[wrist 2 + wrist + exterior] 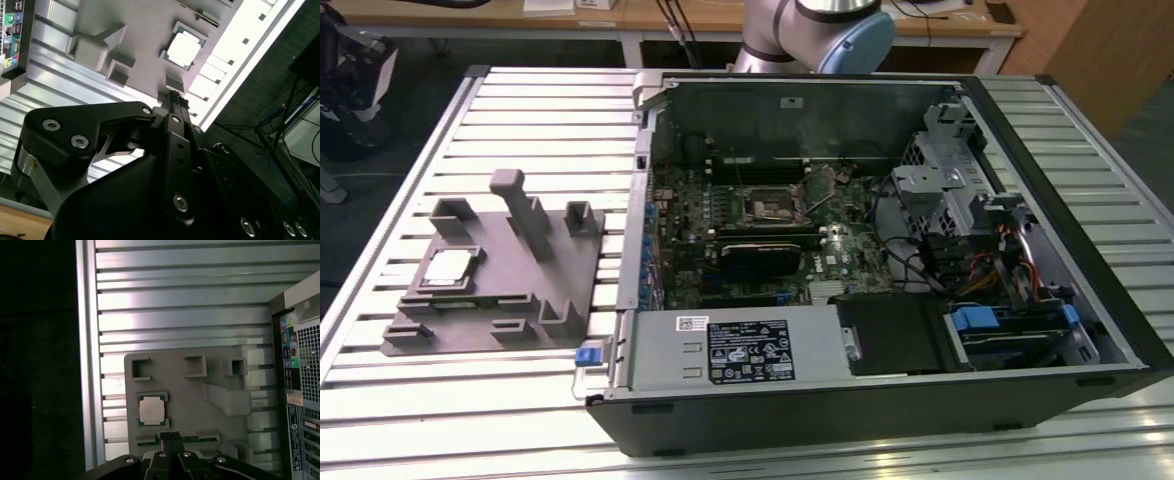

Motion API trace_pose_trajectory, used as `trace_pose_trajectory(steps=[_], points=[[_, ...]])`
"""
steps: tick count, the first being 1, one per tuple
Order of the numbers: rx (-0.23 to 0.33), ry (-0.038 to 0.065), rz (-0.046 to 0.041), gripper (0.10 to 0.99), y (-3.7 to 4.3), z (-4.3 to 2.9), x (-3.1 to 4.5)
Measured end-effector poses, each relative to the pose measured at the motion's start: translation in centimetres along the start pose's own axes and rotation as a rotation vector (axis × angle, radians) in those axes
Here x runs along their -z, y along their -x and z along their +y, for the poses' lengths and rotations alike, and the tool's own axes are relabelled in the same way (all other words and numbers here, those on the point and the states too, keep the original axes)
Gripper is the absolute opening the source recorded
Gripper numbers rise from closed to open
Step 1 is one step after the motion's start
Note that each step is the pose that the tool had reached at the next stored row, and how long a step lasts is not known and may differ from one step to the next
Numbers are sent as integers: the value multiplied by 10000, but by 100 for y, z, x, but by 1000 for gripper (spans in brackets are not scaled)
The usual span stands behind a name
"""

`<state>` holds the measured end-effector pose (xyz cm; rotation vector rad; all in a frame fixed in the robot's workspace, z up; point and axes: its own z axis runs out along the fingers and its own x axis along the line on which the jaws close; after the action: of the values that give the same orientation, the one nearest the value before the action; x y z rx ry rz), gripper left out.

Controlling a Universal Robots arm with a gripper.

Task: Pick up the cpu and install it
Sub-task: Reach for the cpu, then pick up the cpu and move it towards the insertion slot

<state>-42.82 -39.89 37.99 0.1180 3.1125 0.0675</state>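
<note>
the cpu [450, 267] lies flat in a shallow square seat of the grey tray [504, 278], pale top up, on the half of the tray farthest from the case [881, 410]. nothing touches it. upright blocks [520, 205] stand on the tray between the cpu and the case, and lower ones line the tray's edges.

the tray rests on the slatted metal surface [534, 110], at the exterior view's left of the case and just beside it. the case lies open next to the tray, its board facing up, with a square socket [771, 205] near the middle of the board and a black heatsink [761, 258] just beside the socket.

in the first wrist view the pincer [170, 436] hangs well above the tray, its tips over the tray's edge, near the cpu [151, 410] but apart from it. its two fingers meet with nothing between them, so it is closed and holds nothing. the tray [190, 405], the surface [175, 305] and the case's port panel [300, 390] lie below it.

the second wrist view looks along the pincer [174, 95] from behind, fingers together, pointing at the tray [140, 30] close to the cpu [183, 51].

the arm [821, 30] rises beyond the case, on the side far from the tray's nearer edge.
</note>
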Motion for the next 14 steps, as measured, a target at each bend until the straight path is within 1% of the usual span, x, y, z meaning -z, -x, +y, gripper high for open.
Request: trace_pose_trajectory(steps=[7,14], points=[[-1,1,0,106,-120,-9,-9],[-1,-1,17,106,-134,-11,-27]])
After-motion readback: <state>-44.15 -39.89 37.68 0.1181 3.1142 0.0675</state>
